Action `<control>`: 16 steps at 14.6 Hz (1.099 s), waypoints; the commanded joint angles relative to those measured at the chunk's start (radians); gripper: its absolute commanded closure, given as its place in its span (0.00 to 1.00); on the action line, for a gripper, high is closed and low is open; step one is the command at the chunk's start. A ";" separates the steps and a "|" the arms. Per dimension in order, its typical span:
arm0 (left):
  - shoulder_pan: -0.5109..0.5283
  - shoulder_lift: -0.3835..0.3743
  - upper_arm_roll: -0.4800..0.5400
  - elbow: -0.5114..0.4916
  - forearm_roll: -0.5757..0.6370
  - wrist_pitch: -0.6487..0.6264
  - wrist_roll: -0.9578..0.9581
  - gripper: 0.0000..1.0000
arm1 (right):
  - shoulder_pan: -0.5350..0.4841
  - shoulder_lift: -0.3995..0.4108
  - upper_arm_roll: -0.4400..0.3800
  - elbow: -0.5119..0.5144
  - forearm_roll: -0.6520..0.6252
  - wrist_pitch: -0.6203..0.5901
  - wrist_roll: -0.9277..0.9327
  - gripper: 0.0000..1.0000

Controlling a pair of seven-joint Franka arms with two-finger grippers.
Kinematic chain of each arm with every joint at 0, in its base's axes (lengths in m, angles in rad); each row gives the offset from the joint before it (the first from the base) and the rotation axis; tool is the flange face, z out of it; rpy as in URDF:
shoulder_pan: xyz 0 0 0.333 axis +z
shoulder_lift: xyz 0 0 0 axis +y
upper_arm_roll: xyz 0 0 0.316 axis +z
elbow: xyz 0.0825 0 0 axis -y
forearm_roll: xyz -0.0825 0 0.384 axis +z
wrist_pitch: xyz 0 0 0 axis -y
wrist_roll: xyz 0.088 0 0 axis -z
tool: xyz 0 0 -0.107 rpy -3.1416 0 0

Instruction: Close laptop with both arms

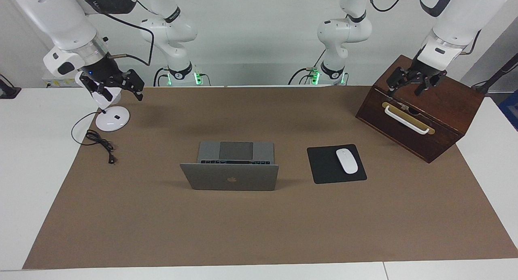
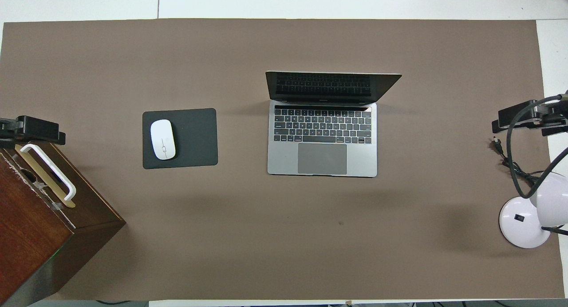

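Note:
The silver-grey laptop stands open in the middle of the brown mat, its lid upright with the apple logo facing away from the robots. The overhead view shows the laptop's black keys and grey trackpad. My left gripper is open and empty, raised over the wooden box at the left arm's end; its tip shows in the overhead view. My right gripper is open and empty, raised over the lamp at the right arm's end, and also shows in the overhead view. Both are well apart from the laptop.
A dark wooden box with a white handle sits at the left arm's end. A black mouse pad with a white mouse lies beside the laptop. A white desk lamp base and a black cable lie at the right arm's end.

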 commanded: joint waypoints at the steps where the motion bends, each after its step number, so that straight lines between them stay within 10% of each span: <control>1: 0.002 0.011 -0.002 0.021 0.021 -0.001 0.001 0.00 | 0.001 -0.023 0.006 -0.022 -0.024 0.018 -0.019 0.00; 11: 0.005 -0.001 0.004 0.010 0.022 0.001 0.001 0.00 | 0.032 -0.021 0.027 -0.025 -0.027 0.069 -0.016 0.02; 16: 0.005 -0.003 0.004 0.004 0.022 0.004 -0.002 0.00 | 0.058 -0.009 0.038 -0.023 0.028 0.131 0.015 0.49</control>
